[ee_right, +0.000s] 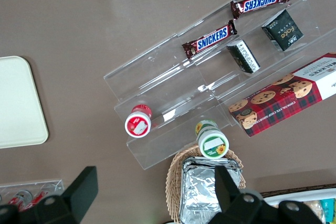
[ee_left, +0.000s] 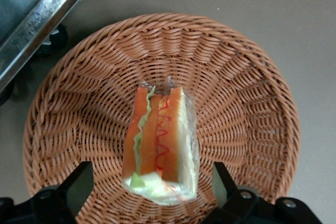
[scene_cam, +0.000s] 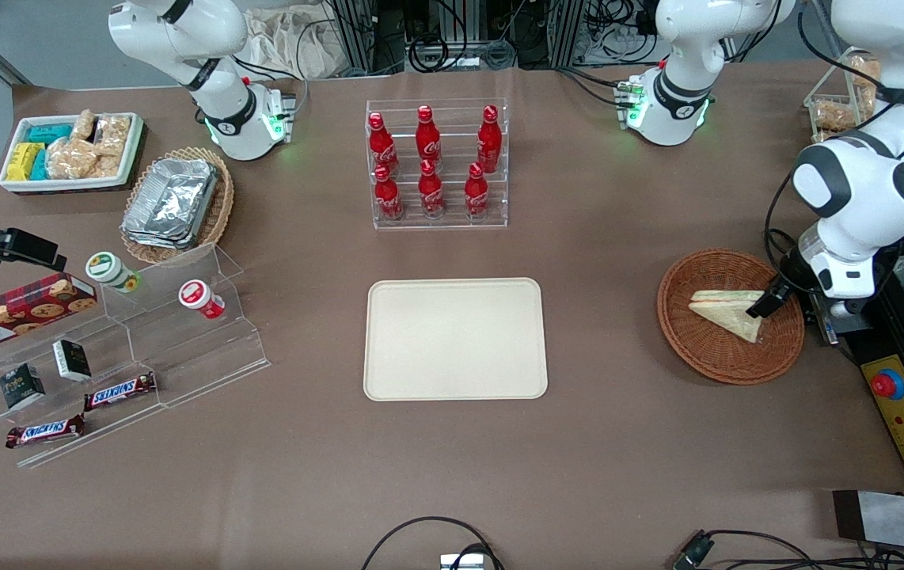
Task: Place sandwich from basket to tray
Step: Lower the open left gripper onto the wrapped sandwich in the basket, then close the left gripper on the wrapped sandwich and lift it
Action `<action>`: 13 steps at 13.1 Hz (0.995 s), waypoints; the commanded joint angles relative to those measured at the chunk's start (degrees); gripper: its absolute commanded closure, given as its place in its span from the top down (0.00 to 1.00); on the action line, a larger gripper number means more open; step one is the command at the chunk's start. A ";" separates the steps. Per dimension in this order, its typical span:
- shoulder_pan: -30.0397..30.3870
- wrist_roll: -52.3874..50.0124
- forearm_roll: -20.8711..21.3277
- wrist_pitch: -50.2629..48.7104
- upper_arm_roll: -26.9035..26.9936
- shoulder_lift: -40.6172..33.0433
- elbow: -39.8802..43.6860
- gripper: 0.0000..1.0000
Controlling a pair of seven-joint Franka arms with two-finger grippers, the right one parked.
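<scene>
Gripper [ee_left: 152, 190] spread wide, straddling sandwich [ee_left: 160, 145], in basket [ee_left: 241, 77], tray [scene_cam: 455, 338] bare

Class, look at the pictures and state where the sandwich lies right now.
The sandwich lies in the round wicker basket, toward the working arm's end of the table, apart from the tray. The open gripper hovers over it, fingers either side.
</scene>
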 commanded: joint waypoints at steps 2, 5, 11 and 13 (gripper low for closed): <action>0.12 -0.69 -1.41 3.33 -0.40 1.25 -0.85 1.00; -0.23 -0.69 -1.76 4.91 -0.49 2.66 -0.85 1.00; -0.49 -0.69 -2.99 5.80 -0.67 3.98 -0.85 0.52; -0.49 -0.69 -2.99 5.80 -0.75 3.89 -0.85 0.13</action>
